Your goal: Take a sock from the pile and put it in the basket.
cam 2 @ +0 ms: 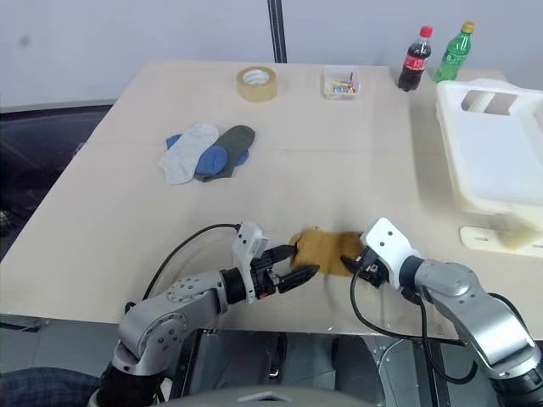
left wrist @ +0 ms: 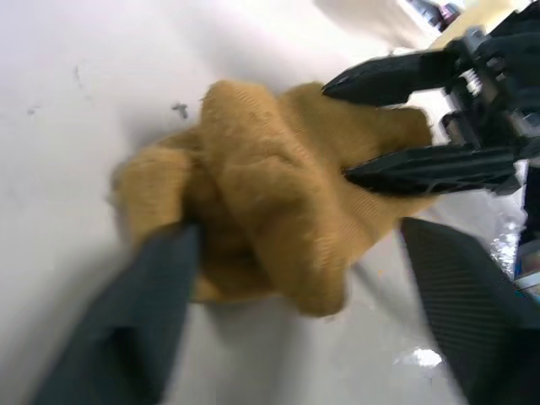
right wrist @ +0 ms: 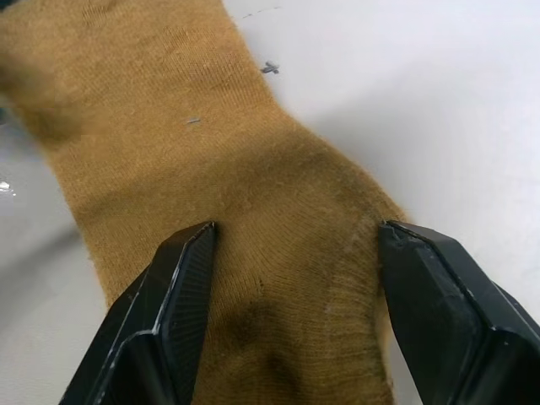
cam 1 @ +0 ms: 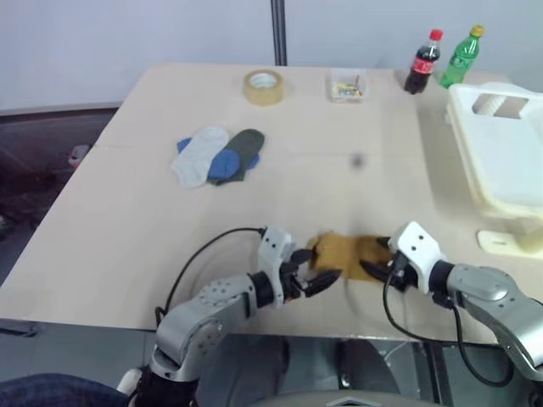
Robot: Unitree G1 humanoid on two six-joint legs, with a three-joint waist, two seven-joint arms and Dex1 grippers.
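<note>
Left gripper [cam 1: 321, 270] fingers apart beside sock [cam 1: 349, 256]; right gripper [right wrist: 291, 278] fingers apart astride it; pinch deep, then lift toward basket [cam 1: 501, 170].

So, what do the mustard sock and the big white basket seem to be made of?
The mustard sock looks like soft knitted fabric, matte: fine ribbing shows and it bunches in folds. The basket looks like rigid moulded plastic, cream-white and smooth, with a slot handle hole in its rim; the exact plastic cannot be told.
</note>
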